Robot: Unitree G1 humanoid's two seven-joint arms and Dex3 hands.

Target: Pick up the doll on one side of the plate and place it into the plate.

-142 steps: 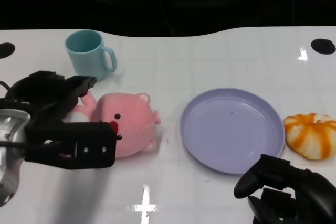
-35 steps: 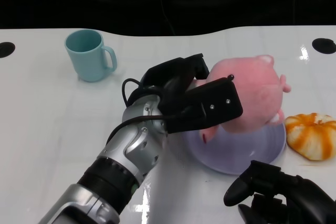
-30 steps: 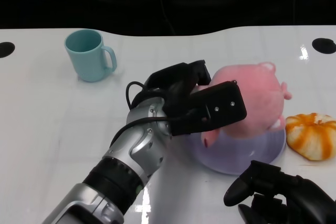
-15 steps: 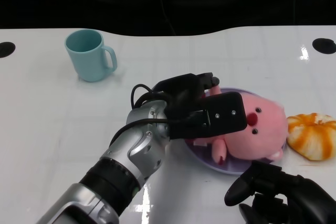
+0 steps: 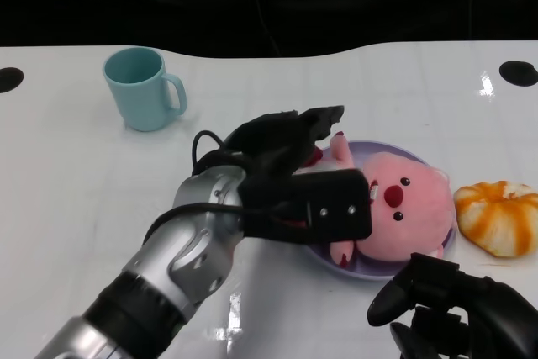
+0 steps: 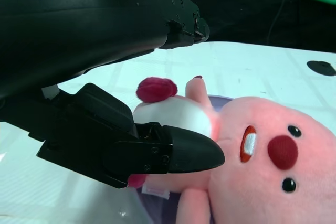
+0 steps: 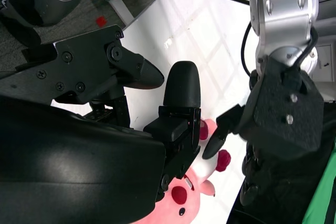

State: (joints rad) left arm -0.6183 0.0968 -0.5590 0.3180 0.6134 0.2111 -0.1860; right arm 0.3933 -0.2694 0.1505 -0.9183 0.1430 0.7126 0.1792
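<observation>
- The left hand point(image 5: 298, 178) hovers over the near-left part of the plate point(image 5: 370, 268), fingers point(image 6: 178, 153) spread and holding nothing; one fingertip lies just beside the doll's body.
- The pink doll point(image 5: 395, 208) lies in the lilac plate, face up toward the camera.
- The right hand point(image 5: 458, 313) rests low at the near right, fingers curled in, nothing in them.
- An orange-and-white pumpkin point(image 5: 500, 216) sits just right of the plate.
- A teal mug point(image 5: 143, 88) stands well apart at far left.

Left hand point(image 5: 290, 178) open, right hand point(image 5: 458, 313) idle
</observation>
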